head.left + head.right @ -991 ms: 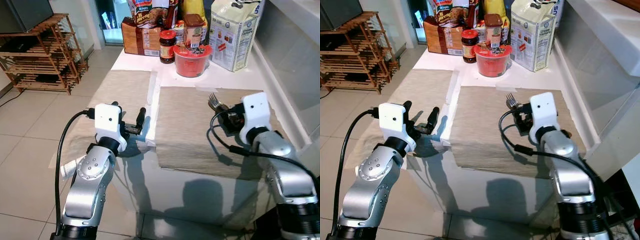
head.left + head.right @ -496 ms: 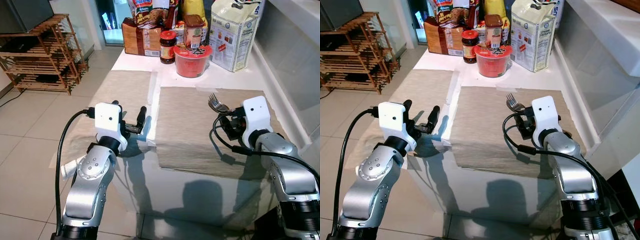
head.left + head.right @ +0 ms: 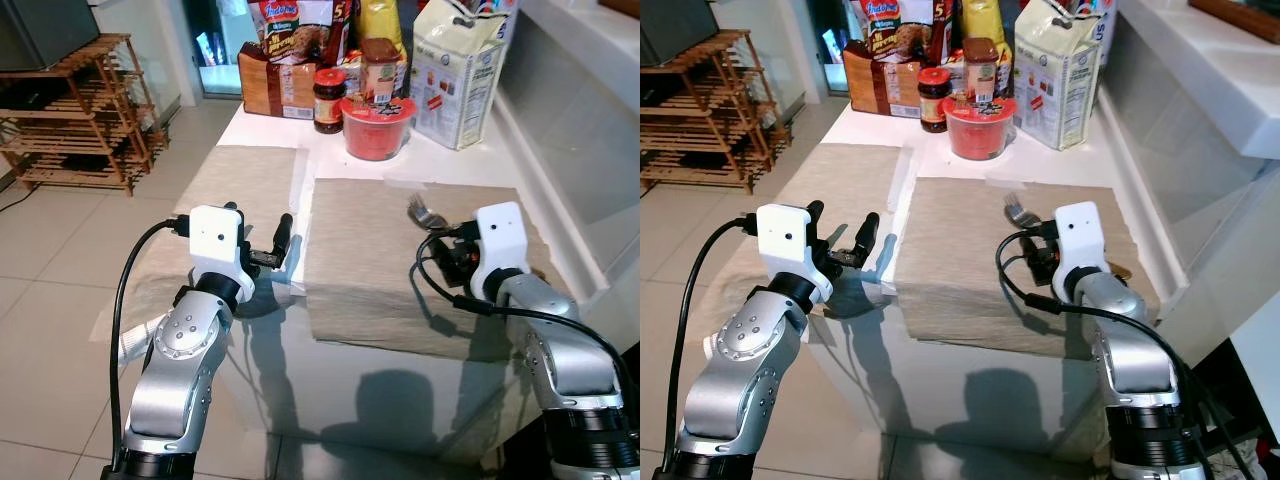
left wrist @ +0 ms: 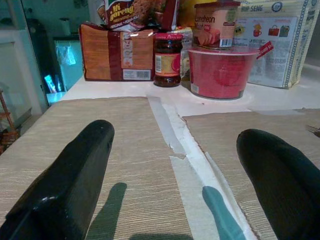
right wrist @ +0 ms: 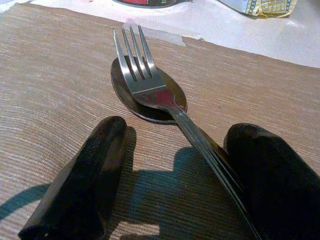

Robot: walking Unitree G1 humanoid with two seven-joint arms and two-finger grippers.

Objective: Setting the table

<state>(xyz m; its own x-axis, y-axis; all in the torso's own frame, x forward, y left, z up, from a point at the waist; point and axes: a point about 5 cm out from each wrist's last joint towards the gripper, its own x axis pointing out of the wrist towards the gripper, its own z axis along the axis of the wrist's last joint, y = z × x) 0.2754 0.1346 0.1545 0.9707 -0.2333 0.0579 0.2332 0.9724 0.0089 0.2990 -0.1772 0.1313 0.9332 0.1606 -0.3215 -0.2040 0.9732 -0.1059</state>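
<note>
A steel fork [image 5: 145, 75] lies on top of a spoon [image 5: 125, 97] on the right beige placemat [image 3: 370, 270], with the tines pointing toward the back of the table. My right gripper [image 3: 452, 250] is low over this mat, over the handles of the fork [image 3: 425, 212] and spoon. It is open, with the two handles running between its fingers [image 5: 95, 170] close to one of them. My left gripper [image 3: 260, 225] hovers open and holds nothing. It is over the near right corner of the left placemat [image 3: 250, 170], beside the white gap between the mats.
At the back of the white table stand a red bowl [image 3: 377, 125], a dark jar [image 3: 327, 100], a brown-lidded jar [image 3: 378, 65], boxed food [image 3: 275, 85] and a white bag [image 3: 460, 65]. A wooden rack [image 3: 70, 110] stands on the tiled floor at left. A counter wall [image 3: 580, 110] runs along the right.
The camera has shifted a little, so the whole scene sits slightly differently. My right gripper has eased a bit lower over the cutlery's handles. The left arm has not moved.
</note>
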